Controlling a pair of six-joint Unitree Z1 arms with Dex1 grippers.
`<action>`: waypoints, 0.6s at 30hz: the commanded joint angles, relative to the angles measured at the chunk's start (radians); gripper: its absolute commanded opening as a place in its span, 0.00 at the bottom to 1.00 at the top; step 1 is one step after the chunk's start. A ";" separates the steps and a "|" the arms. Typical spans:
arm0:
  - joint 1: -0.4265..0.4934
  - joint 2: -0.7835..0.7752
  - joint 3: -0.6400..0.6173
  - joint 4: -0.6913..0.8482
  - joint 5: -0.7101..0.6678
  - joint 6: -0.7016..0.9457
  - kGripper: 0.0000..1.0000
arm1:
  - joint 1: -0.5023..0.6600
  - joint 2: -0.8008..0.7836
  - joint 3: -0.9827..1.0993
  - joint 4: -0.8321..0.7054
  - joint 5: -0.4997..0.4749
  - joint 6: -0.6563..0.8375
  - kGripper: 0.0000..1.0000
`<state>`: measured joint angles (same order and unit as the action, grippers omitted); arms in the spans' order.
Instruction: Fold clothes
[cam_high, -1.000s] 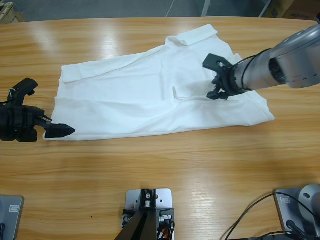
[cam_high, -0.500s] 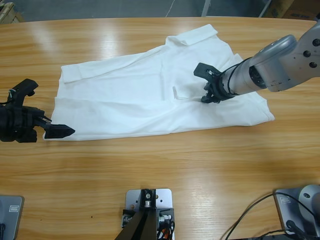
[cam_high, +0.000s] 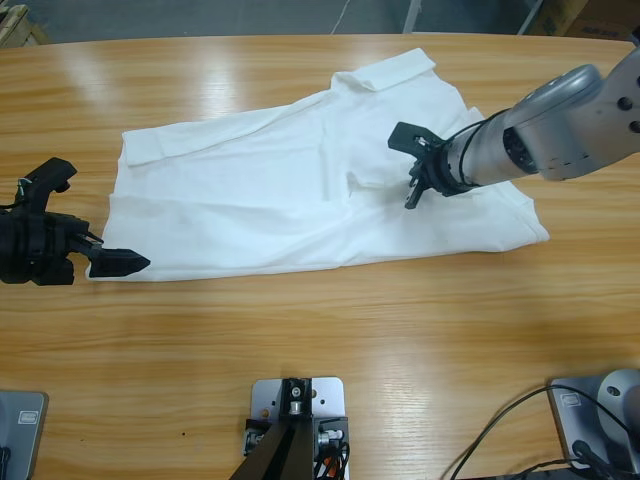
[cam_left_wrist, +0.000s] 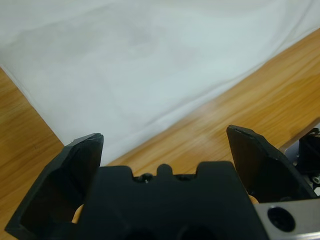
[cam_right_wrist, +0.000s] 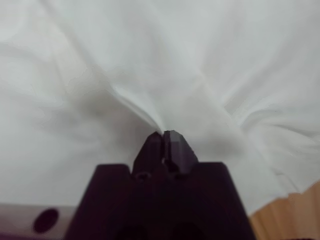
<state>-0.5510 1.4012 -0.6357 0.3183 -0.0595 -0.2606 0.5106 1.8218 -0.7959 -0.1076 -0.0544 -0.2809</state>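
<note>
The clothes are one white T-shirt (cam_high: 270, 190) spread flat across the middle of the wooden table (cam_high: 350, 330), collar end toward the far right. My right gripper (cam_high: 411, 197) rests on the shirt's right half, shut on a small raised fold; the right wrist view shows white fabric (cam_right_wrist: 150, 50) pinched at the closed tips of that gripper (cam_right_wrist: 167, 137). My left gripper (cam_high: 97, 220) lies at the shirt's near left corner, open wide. In the left wrist view the shirt's edge (cam_left_wrist: 150, 60) lies just beyond the left gripper (cam_left_wrist: 165, 140), with nothing between its fingers.
Bare wood runs along the table's near side and at both ends of the shirt. A black cable (cam_high: 500, 430) curls at the near right. Beyond the table's far edge is grey floor (cam_high: 250, 15).
The right gripper has shifted a little left over the shirt and closed, pinching a fold of fabric. The left arm has not moved.
</note>
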 joint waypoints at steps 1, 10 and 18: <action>-0.009 0.023 0.012 0.003 0.009 -0.003 0.96 | 0.085 -0.175 -0.070 0.274 -0.067 -0.015 0.00; -0.009 0.008 0.019 -0.001 0.009 -0.005 0.96 | 0.197 -0.152 -0.032 0.323 -0.063 0.075 0.00; -0.009 -0.001 0.022 -0.001 0.009 -0.005 0.96 | 0.256 -0.054 -0.021 0.348 -0.083 0.094 0.00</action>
<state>-0.5516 1.4012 -0.6354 0.3183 -0.0595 -0.2606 0.7352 1.6733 -0.8517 0.2275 -0.1056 -0.2034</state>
